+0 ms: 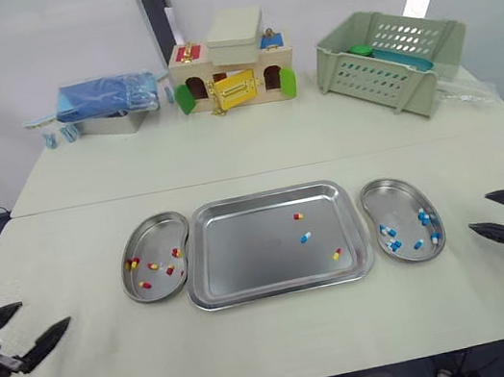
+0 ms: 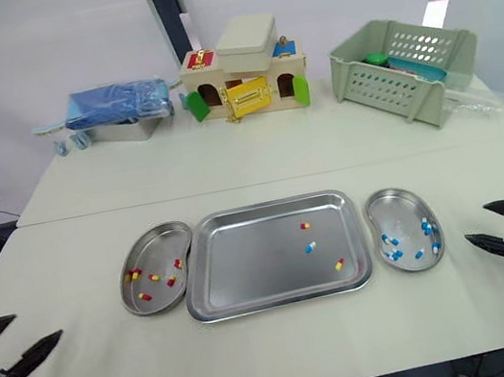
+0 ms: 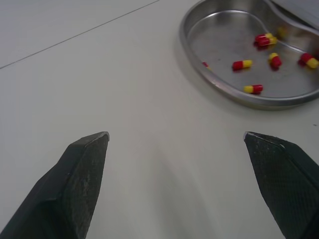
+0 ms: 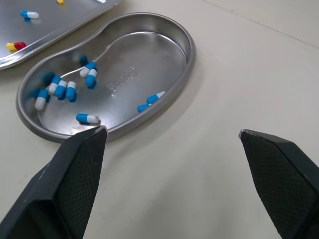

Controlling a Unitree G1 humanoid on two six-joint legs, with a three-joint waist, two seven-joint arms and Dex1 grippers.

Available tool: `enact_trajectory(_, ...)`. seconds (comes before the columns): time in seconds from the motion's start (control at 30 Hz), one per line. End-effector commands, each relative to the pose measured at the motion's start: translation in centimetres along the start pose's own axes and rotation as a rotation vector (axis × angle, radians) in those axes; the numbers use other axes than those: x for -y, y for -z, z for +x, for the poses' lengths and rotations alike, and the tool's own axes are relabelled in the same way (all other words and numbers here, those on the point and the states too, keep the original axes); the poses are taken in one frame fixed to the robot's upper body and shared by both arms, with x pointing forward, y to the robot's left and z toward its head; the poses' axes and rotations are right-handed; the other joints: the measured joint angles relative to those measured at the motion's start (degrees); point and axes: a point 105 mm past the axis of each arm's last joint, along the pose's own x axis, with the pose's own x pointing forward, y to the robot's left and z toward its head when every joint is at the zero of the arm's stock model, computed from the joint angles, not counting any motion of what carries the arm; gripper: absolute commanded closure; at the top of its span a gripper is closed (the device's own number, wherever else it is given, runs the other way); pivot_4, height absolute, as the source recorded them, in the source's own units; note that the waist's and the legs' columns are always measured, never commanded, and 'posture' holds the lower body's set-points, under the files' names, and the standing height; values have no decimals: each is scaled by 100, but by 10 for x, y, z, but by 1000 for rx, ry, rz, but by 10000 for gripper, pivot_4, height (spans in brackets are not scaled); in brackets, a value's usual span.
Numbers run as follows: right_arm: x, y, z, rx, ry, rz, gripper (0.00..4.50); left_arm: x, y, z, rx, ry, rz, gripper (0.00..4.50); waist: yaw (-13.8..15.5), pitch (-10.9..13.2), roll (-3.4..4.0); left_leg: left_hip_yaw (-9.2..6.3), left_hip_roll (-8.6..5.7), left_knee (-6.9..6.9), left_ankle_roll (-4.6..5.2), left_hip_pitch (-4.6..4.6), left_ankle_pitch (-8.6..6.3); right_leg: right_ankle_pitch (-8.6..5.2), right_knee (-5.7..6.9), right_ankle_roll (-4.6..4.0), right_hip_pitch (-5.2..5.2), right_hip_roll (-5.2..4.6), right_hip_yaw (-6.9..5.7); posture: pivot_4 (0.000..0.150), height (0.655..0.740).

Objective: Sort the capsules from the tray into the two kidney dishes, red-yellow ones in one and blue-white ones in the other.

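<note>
Since the left gripper (image 1: 45, 315) and right gripper (image 1: 480, 213) hang open outside the dishes (image 1: 368, 195), I'd reach right for the blue-white capsule (image 1: 305, 237) in the tray (image 1: 285, 290), right of middle, pinching low and centred.

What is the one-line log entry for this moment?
left gripper: open, empty | right gripper: open, empty | rectangular steel tray: two red-yellow capsules, one blue-white capsule

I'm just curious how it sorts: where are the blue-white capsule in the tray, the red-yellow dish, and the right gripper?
blue-white capsule (image 1: 305, 237), left eye view, its middle.
red-yellow kidney dish (image 1: 151, 234), left eye view, bare inner floor.
right gripper (image 1: 481, 212), left eye view, midway between its open fingertips.
</note>
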Motion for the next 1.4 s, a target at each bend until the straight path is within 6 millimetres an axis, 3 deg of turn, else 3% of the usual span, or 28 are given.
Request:
enact_trajectory(0.03, -4, -40, 5, 45, -74, -94, 0, 29, -20, 3, 91, 87, 43, 156, -1, 0, -1, 0, 0, 0, 0, 0, 0, 0, 1, 0, 1, 0, -2, 1500, 7400)
enact_trajectory(0.2, -26, -80, 26, 54, -258, -173, 0, 84, -26, 5, 187, 232, 24, 156, -14, 0, -1, 2, 3, 1, 0, -3, 0, 0, -6, 0, 2, 0, -1, 1500, 7400)
enact_trajectory(0.33, -42, -96, 43, 22, -382, -243, 0, 120, -26, 9, 301, 272, -14, 156, 23, 0, -1, 1, 2, 3, 0, -3, 0, 0, -6, 0, 4, 0, -5, 1500, 7400)
enact_trajectory(0.43, -65, -118, 69, 37, -512, -308, 0, 157, -25, 15, 432, 282, -57, 156, 38, 0, 0, 2, 0, 4, 0, -5, 0, 1, -13, 1, 4, -3, -4, 1500, 7400)
enact_trajectory(0.53, -80, -123, 90, -20, -584, -320, 0, 181, -20, 17, 468, 301, -85, 156, 7, 0, 0, 1, 0, 2, 0, -4, 0, 1, -14, 1, 4, -2, -4, 1500, 7400)
enact_trajectory(0.77, -114, -133, 139, -55, -729, -431, 0, 202, -8, 19, 525, 306, -92, 156, 56, 1, -2, -8, -2, 2, 0, -13, 0, 2, -31, 1, 2, 0, -12, 1500, 7400)
enact_trajectory(1.0, -129, -119, 184, -158, -751, -566, 0, 207, -8, 26, 581, 288, -87, 156, 34, 1, 1, -7, -5, -6, 1, -16, -1, 5, -49, 4, -2, -2, -10, 1500, 7400)
enact_trajectory(1.1, -130, -114, 196, -177, -745, -597, 6116, 209, -8, 27, 583, 290, -88, 0, 25, 1, 2, -7, -6, -5, 1, -18, -1, 5, -47, 4, -4, -2, -9, 1500, 7400)
enact_trajectory(1.17, -131, -110, 202, -187, -746, -605, 12805, 209, -8, 28, 583, 286, -86, 0, 23, 1, 2, -8, -5, -4, 1, -16, -1, 5, -44, 4, -4, -2, -9, 1500, 7400)
enact_trajectory(1.4, -133, -100, 213, -212, -749, -611, 12805, 210, -8, 28, 579, 280, -86, 0, 17, 1, 2, -11, -5, -4, 1, -15, -1, 5, -42, 4, -3, -2, -12, 1500, 7400)
